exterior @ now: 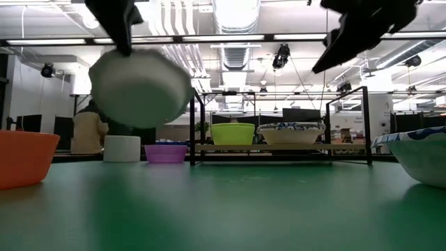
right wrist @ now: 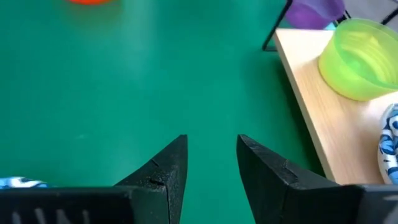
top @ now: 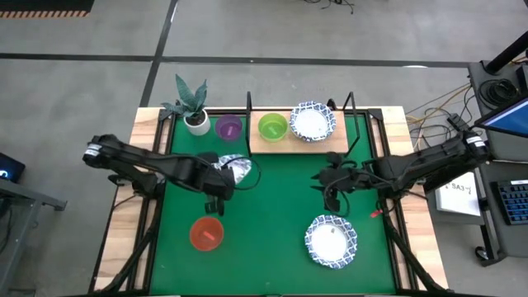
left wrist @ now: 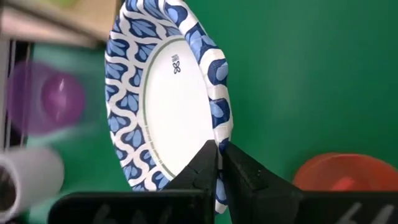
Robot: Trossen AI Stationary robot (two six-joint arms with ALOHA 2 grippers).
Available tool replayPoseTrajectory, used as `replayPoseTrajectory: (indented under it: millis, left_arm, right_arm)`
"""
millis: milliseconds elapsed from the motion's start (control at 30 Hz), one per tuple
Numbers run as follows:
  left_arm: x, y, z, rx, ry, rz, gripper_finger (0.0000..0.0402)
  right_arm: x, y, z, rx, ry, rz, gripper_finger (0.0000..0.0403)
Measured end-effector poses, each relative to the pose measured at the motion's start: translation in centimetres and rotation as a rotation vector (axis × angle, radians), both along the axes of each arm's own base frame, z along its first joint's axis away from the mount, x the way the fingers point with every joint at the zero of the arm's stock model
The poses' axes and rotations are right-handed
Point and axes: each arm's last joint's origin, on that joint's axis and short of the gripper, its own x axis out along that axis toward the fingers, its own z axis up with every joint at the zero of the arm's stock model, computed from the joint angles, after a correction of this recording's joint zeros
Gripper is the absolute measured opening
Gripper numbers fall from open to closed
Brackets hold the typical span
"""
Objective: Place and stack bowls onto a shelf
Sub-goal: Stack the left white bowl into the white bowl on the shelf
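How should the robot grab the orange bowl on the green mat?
Pinch the rim of the small orange plastic bowl, coming straight down from above, one finger inside the wall and one outside. It sits upright, mouth up, with bare green table mat all round it, so probably any side of the rim is free. The left gripper is nearest, but it is shut on a white bowl with a blue patterned rim.

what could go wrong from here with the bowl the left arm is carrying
1. The left hand pinches the white bowl with blue patterned rim only at its rim, lifted and tilted; it might slip or swing out.
2. The shelf already holds a green bowl and a patterned bowl, so setting it down could knock them.
3. The purple bowl and plant pot stand close beside the shelf.
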Motion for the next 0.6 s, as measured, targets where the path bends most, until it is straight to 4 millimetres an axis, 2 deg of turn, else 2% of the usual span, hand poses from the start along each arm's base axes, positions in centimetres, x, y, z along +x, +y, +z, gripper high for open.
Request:
replayPoseTrajectory:
  millis: [167, 333, 467, 600]
  left_arm:
    - [1.6, -0.8, 1.9, 0.013, -0.167, -0.216, 0.0000]
    - [4.2, -0.8, 3.3, 0.135, -0.394, -0.453, 0.0000]
    - [5.6, 0.3, 3.9, 0.223, -0.487, -0.505, 0.0000]
    - [7.4, 1.9, 3.6, 0.305, -0.524, -0.520, 0.0000]
  right_arm:
    - [-1.4, 0.6, 1.1, -0.020, -0.104, 0.078, 0.0128]
    - [-2.8, 0.4, 1.3, -0.073, -0.258, 0.168, 0.0122]
    - [-4.3, 0.1, 1.6, -0.084, -0.344, 0.219, 0.0121]
    - [-5.9, -0.2, 2.1, -0.039, -0.419, 0.274, 0.0120]
